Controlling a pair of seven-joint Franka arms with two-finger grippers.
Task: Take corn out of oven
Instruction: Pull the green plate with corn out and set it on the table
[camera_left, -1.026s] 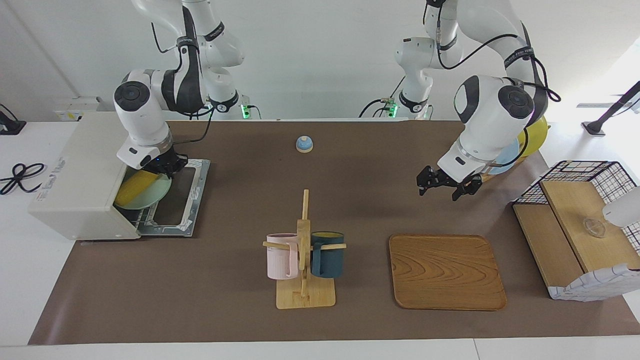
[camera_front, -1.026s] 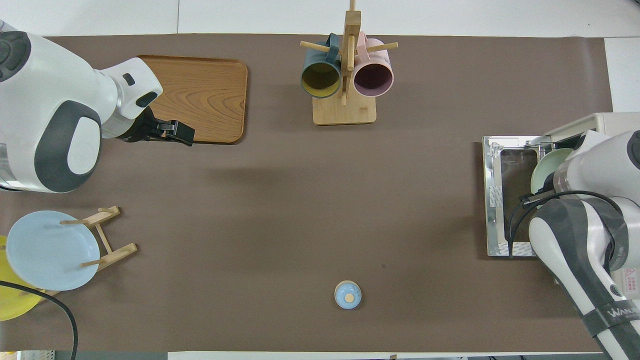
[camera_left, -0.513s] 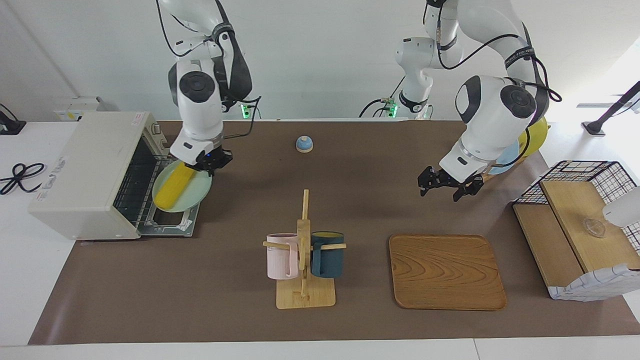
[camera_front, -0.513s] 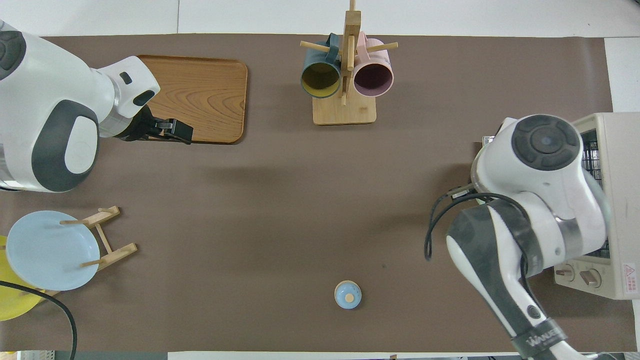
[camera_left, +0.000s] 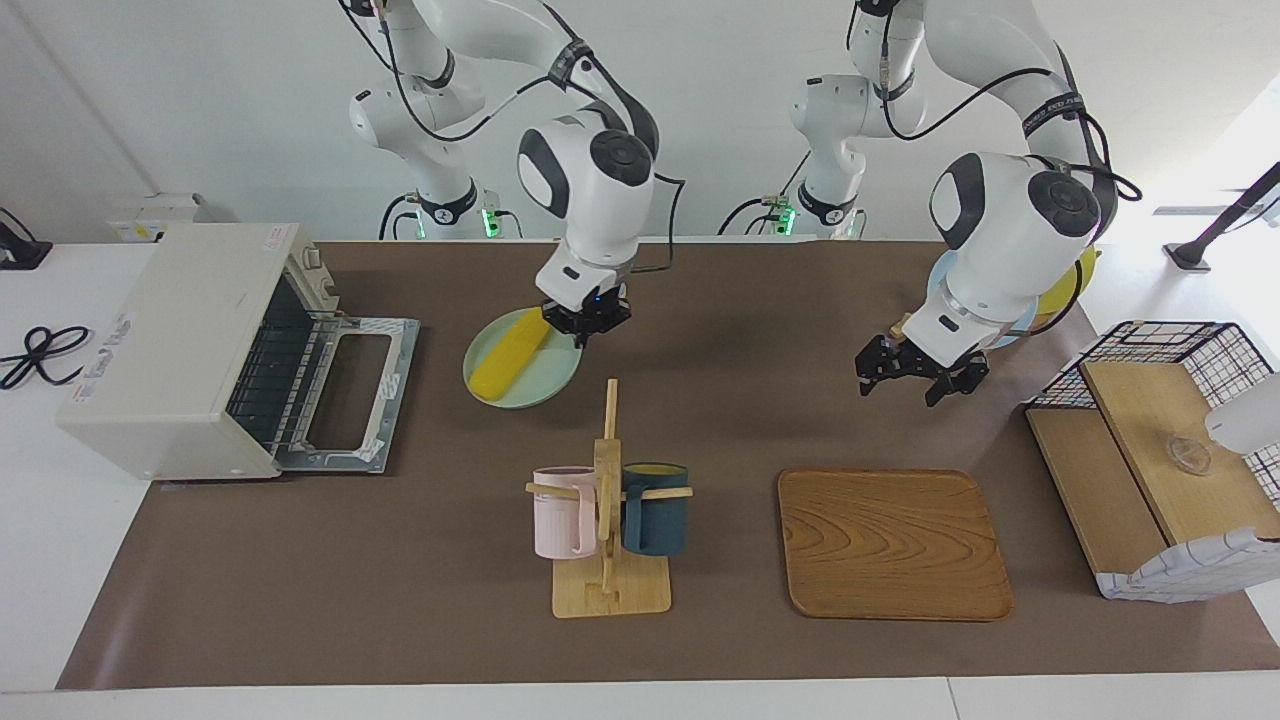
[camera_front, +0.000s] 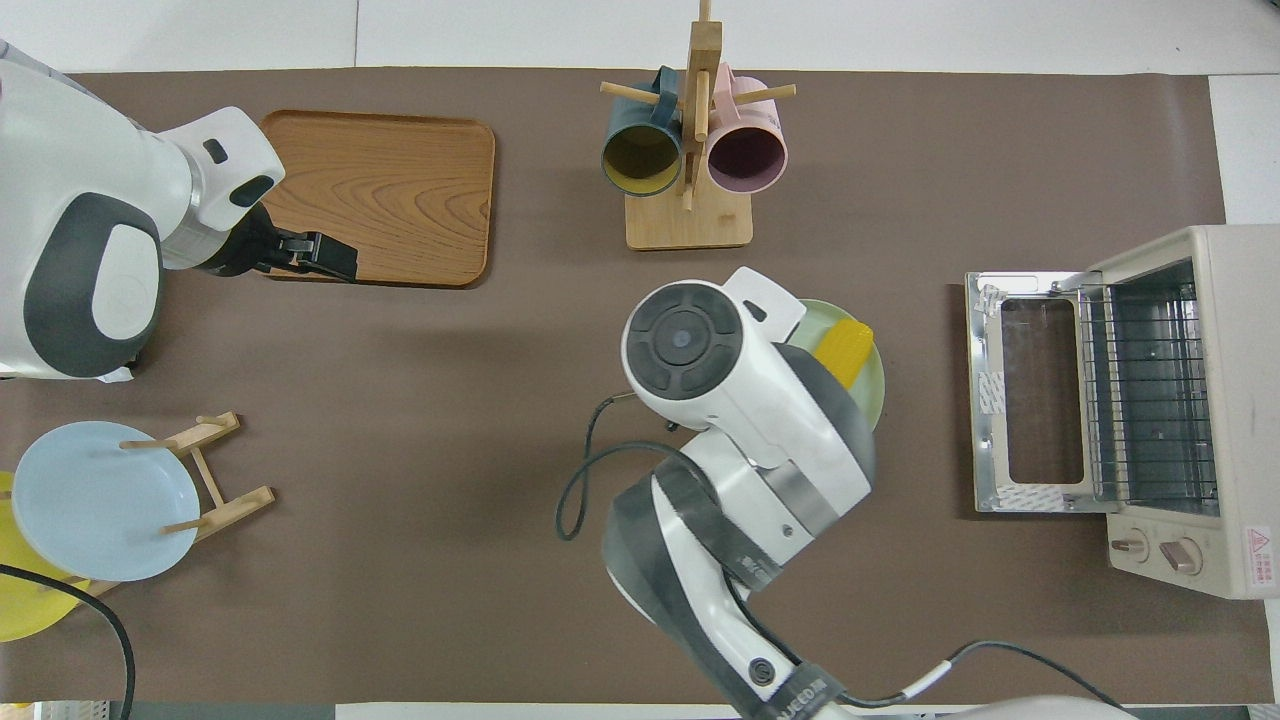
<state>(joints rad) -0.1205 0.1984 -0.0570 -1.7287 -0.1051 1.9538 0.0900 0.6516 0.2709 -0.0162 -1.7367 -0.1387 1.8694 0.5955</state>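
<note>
The oven (camera_left: 190, 350) sits at the right arm's end of the worktop, door dropped flat, rack bare — a second ago the corn was just at its mouth, now it's well out. The corn (camera_left: 508, 352) rides on a pale green plate (camera_left: 545, 385) carried over the middle of the worktop, between the oven and the mug rack (camera_left: 607, 500). The right tool (camera_left: 587, 322) pinches the plate's rim. By the look of it, the removal is done; what's left is setting the plate down. Over by the wooden tray (camera_left: 893, 545), the left tool (camera_left: 915, 375) waits in the air, fingers spread, having drifted slightly toward the left arm's end.
</note>
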